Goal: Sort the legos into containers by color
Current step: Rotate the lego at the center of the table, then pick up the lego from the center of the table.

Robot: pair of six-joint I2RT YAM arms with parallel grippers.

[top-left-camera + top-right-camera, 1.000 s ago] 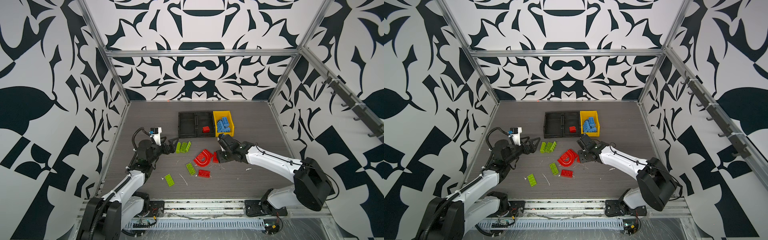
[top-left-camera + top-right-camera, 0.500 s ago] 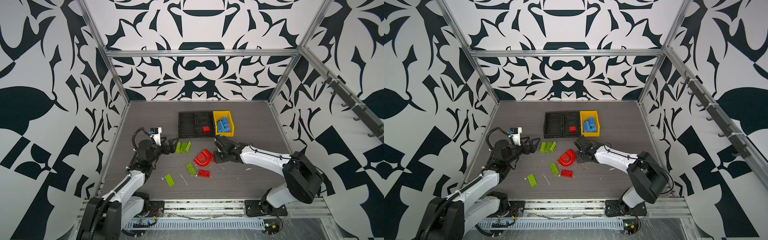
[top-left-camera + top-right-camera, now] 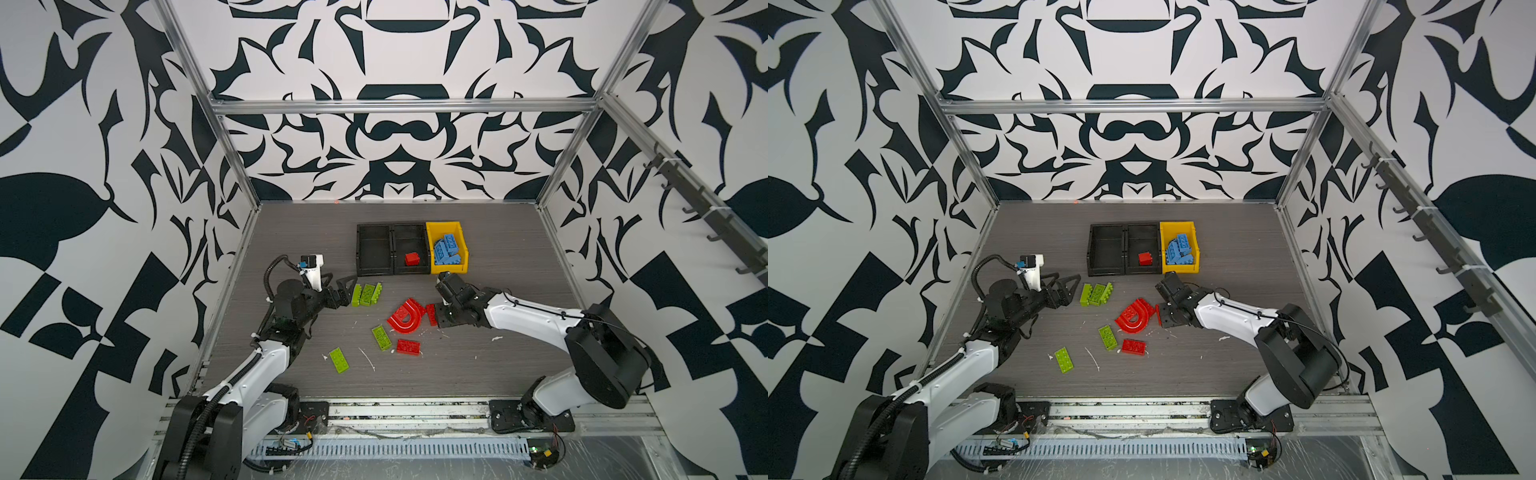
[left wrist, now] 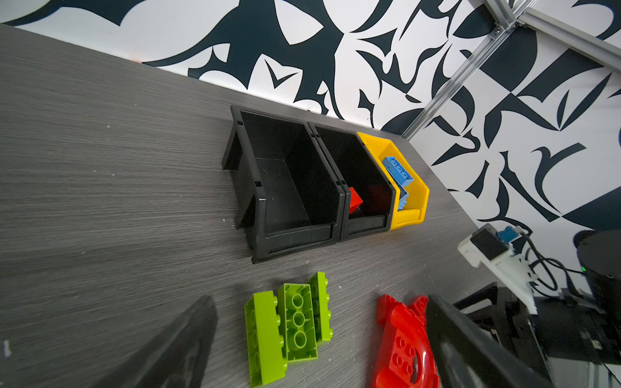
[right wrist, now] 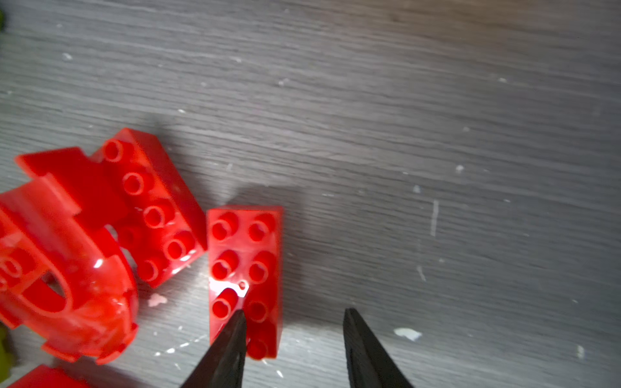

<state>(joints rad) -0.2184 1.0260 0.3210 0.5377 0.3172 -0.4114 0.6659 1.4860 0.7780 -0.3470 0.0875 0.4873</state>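
R gripper (image 5: pixel 292 314) fingers apart, one tip over red studded rect. plastic brick (image 5: pixel 245 262), lower-centre | to be straddled pre-close | L gripper (image 3: pixel 345 291) wide apart

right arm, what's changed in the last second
The right gripper edged toward the red brick beside the red arch, its elbow swinging inward; jaws apart, gripping nothing. The left gripper and green bricks stayed put.
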